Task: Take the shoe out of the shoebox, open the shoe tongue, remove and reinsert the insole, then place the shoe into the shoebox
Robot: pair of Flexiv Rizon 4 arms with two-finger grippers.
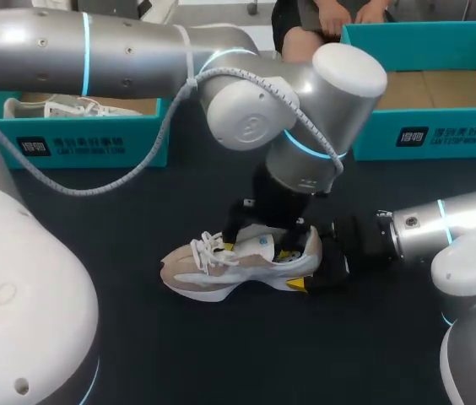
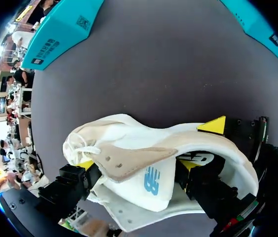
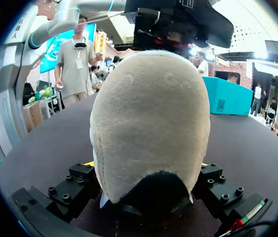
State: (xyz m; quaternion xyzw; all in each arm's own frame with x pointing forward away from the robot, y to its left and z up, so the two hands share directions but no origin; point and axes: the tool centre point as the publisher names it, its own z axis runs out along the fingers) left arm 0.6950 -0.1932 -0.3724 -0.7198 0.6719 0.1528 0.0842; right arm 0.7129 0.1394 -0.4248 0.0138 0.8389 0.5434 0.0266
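1. Two claws are on one shoe (image 1: pixel 221 272). It rests on its sole on the dark tabletop (image 1: pixel 137 337), just toward 6 o'clock from the centre of your head view. Its toe points to 9 o'clock and its heel to 3 o'clock, and it lies outside both boxes.
2. Your left arm comes in from 10 o'clock and reaches past the middle. Its left claw (image 1: pixel 259 251) points down into the shoe's opening, just behind the white laces (image 1: pixel 208 251).
3. In your left wrist view the tongue (image 2: pixel 149 180), white with a tan tab and a blue mark, sits between that claw's fingertips (image 2: pixel 85 164). Both yellow tips touch it from opposite sides, so read the left claw as clenched on the tongue, with its fingers standing wide apart.
4. Your right arm comes in from 3 o'clock, low over the tabletop, and its right claw (image 1: pixel 316 268) meets the back of the shoe.
5. In your right wrist view the tan heel (image 3: pixel 149 123) fills the space between the fingers. The black finger blocks hug it on both sides and only slivers of yellow show. The right claw is grasping the shoe by the heel.
6. One yellow tip of the right claw also shows in your left wrist view, ahead of the left claw and against the outside of the shoe's collar.
7. The teal left shoebox (image 1: pixel 78 145) stands at 10 o'clock and holds a second shoe (image 1: pixel 61 107).
8. The teal right shoebox (image 1: pixel 440 135) stands at 2 o'clock and shows a brown cardboard floor. Both boxes are well apart from the shoe.
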